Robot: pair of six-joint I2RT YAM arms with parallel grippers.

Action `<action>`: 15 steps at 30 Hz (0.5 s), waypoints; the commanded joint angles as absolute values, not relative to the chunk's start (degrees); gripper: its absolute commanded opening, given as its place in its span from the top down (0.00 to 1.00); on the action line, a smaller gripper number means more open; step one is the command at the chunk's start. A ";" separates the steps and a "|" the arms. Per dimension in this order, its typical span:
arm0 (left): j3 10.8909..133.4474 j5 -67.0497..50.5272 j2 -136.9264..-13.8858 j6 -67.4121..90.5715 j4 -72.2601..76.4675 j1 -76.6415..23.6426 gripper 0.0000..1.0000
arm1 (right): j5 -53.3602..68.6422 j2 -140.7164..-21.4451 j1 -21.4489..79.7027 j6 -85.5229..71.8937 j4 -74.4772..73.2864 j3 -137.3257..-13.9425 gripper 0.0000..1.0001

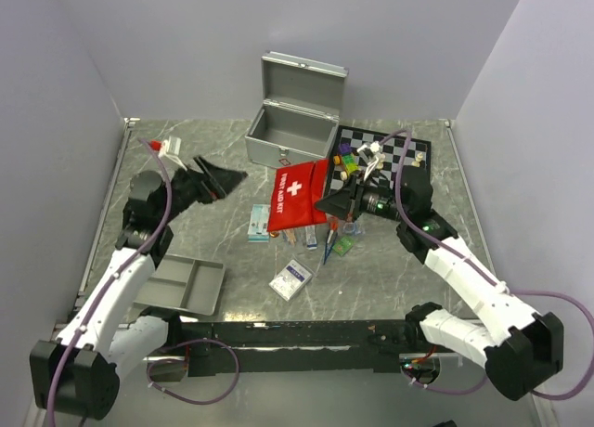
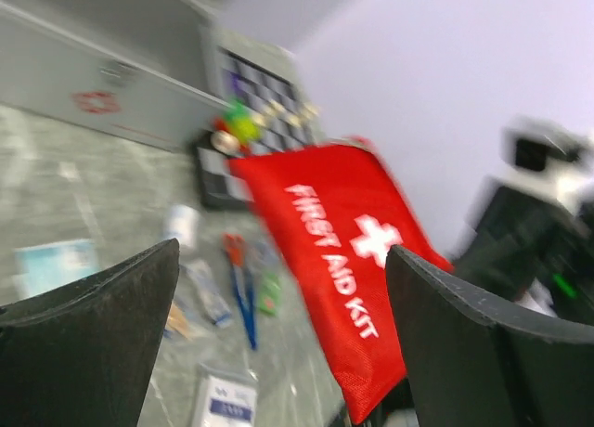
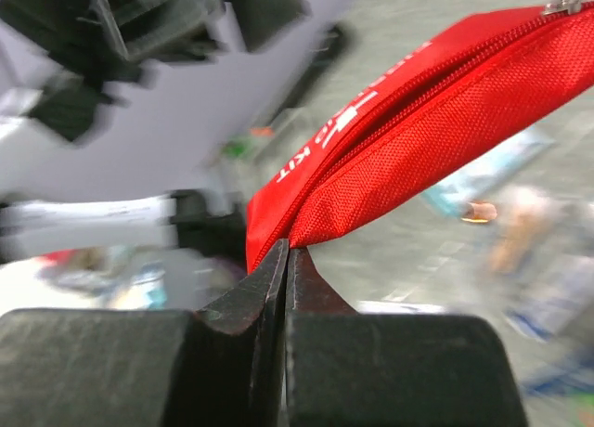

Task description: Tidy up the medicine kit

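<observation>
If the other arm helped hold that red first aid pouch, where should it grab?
Probably the free left edge of the red pouch, opposite the corner the right gripper pinches. It is flat, thin fabric, held up with that edge facing the open left gripper, which could come straight from the left and close over it.

The red pouch (image 1: 299, 193), lettered FIRST AID KIT with a white cross, hangs tilted over the middle of the bench, one corner pinched in the right gripper (image 3: 286, 252). A teal sachet (image 1: 259, 225) and a white-and-blue box (image 1: 290, 279) lie near it. The grey metal case (image 1: 292, 121) stands open by the far edge.
</observation>
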State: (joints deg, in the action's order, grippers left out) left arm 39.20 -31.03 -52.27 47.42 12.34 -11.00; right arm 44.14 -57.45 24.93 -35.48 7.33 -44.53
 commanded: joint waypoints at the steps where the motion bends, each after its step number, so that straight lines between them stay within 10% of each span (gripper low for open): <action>1: 46.57 -15.75 -55.54 47.11 4.31 -9.06 0.04 | 24.12 -57.12 30.48 -16.11 -17.45 -55.25 1.00; 5: 50.36 -16.60 -58.61 46.23 11.75 -8.79 0.04 | 11.09 -63.18 41.37 -2.32 -30.56 -66.95 1.00; 15: 62.04 -51.29 -69.07 35.42 19.76 -8.79 0.04 | 36.20 -58.28 49.91 18.62 -41.30 -72.95 1.00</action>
